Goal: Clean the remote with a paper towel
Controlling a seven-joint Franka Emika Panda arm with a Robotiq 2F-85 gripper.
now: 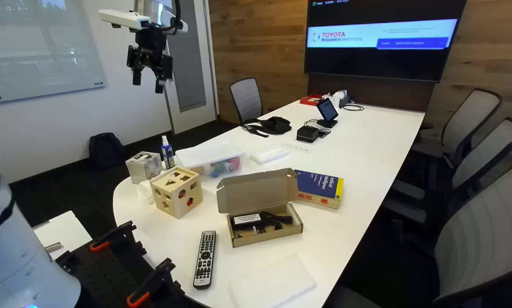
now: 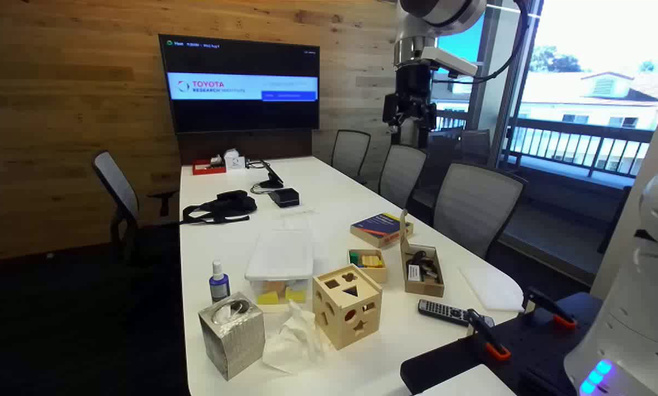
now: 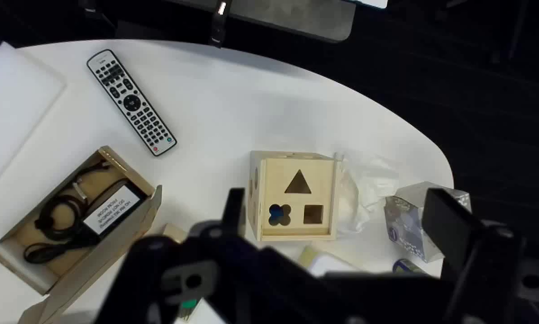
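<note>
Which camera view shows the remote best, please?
The wrist view: it looks down on the remote, whole and unblocked. Both exterior views show it at a slant; in an exterior view, a black clamp hides part of it.

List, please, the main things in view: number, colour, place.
table: 1, white, centre
remote: 1, grey-black, on table
wooden cube: 1, beige, on table
paper towel: 1, white, by wooden cube
tissue box: 1, silver, by paper towel
spray bottle: 1, blue, by tissue box
plastic bin: 1, whitish, by wooden cube
cardboard box: 1, brown, by remote
book: 1, blue-yellow, by cardboard box
flat sheet: 1, white, by remote
strapped bundle: 1, black, beyond plastic bin
desk screen: 1, dark, table's far half
tray: 1, red, table's far end
wall screen: 1, mostly black, far wall
chairs: at least 4, grey, around table
gripper: 1, black, above table
arm: 1, white, by table
</note>
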